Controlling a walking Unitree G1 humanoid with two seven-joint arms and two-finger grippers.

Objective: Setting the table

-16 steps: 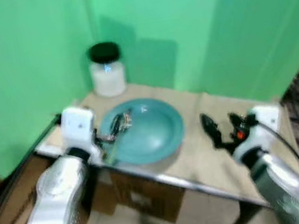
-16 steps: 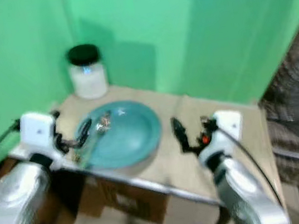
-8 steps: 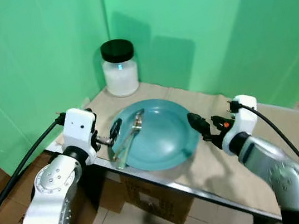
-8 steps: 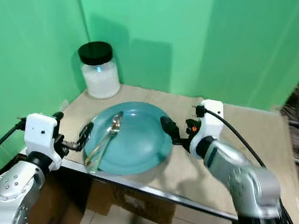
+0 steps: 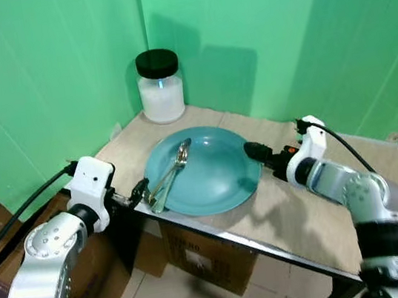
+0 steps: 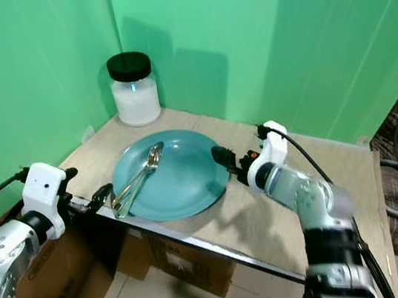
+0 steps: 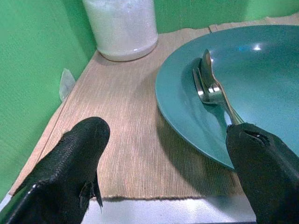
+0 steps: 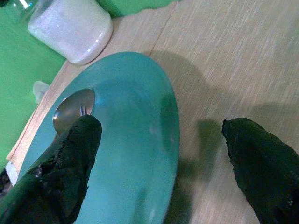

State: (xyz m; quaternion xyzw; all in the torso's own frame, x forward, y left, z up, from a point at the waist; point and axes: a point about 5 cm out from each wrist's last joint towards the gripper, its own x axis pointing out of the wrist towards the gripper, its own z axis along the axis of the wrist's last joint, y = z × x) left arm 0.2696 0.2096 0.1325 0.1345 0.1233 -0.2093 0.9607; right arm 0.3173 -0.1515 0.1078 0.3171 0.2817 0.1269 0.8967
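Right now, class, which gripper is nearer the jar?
Right, though only slightly. The right gripper sits at the plate's far right rim, across the plate from the jar. The left gripper is at the table's near edge, beside the spoon.
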